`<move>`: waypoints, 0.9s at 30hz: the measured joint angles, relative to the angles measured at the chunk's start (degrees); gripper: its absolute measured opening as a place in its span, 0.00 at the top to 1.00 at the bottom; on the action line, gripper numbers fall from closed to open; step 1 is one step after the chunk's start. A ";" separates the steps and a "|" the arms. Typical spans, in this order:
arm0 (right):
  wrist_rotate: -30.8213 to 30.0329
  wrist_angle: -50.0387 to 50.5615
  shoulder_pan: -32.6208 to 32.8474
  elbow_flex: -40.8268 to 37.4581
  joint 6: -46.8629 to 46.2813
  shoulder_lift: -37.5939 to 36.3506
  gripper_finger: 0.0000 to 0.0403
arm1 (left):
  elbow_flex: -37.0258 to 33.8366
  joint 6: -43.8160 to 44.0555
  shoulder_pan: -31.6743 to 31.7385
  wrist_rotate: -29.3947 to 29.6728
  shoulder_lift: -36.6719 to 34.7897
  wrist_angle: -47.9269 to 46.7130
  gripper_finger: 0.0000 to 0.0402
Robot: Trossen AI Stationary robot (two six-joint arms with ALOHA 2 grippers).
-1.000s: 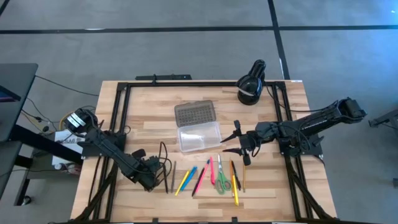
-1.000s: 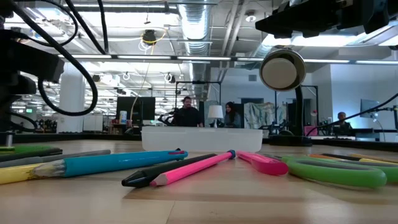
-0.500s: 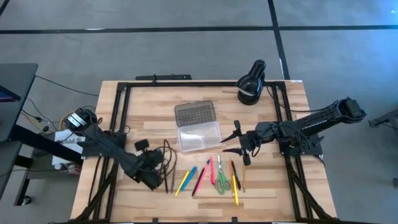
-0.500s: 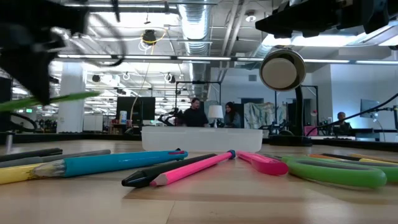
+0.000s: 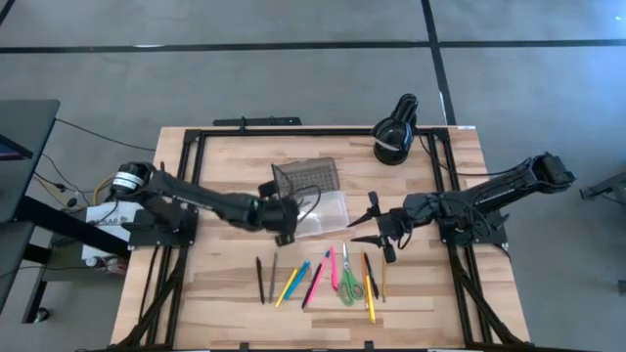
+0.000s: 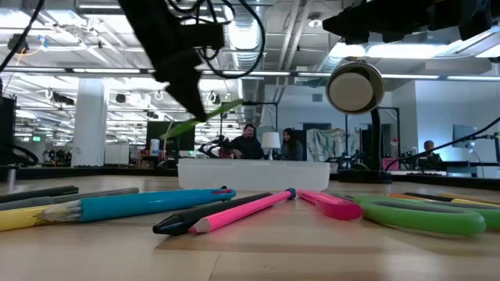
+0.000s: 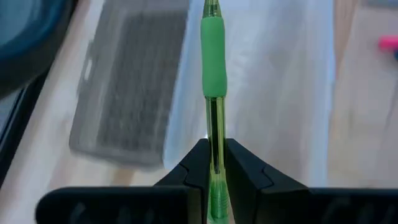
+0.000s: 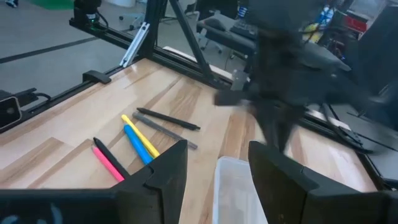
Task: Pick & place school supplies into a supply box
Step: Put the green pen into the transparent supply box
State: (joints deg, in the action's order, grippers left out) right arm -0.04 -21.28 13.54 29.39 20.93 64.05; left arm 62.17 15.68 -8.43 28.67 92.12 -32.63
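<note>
My left gripper [image 5: 285,221] hovers over the supply box [image 5: 318,209] and is shut on a green pen [image 7: 213,81]. The pen also shows tilted in the air in the low view [image 6: 205,117]. The box is a clear tray with a grey dotted lid [image 7: 127,93] lying open on its far side. The other school supplies [image 5: 323,279], pens, pencils and green scissors [image 5: 347,285], lie in a row on the table near its front edge. To the right of the box my right gripper [image 5: 362,221] waits open, nothing between its fingers [image 8: 166,175]. My left gripper pinches the pen's clear green barrel [image 7: 215,163] between its two fingers, behind the rubber grip. The fingers come slanting down from the table's left, and the pen lies across their tips, sticking out on both sides. The pen is lifted clear, tilted above the box.
A black round lamp-like object [image 5: 394,132] stands at the far right of the table. A black frame [image 5: 196,147] runs around the table's edges. Bare wood lies left of the box and along the front edge.
My left gripper has risen from the near-left part of the table, beside the dark pencils, and swung toward the far right to the supply box, turning as it went. It stays shut on the green pen, which is now clear of the table.
</note>
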 joint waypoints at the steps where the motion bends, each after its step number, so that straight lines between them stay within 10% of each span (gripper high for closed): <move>1: 0.01 0.14 0.21 0.00 -0.02 0.00 0.59 | 0.00 -1.33 1.43 -1.49 0.00 1.32 0.94; 12: 0.01 1.97 0.20 0.00 -1.44 0.00 0.59 | -2.76 -6.16 8.35 -11.77 0.01 13.73 0.94; 27: -0.01 3.57 0.24 -0.02 -3.42 0.00 0.59 | -1.84 -8.30 9.21 -11.72 9.97 17.07 0.82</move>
State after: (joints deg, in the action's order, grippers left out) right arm -0.05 -17.70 13.78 29.36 17.51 64.05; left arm 60.34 7.38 0.78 16.95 102.08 -15.57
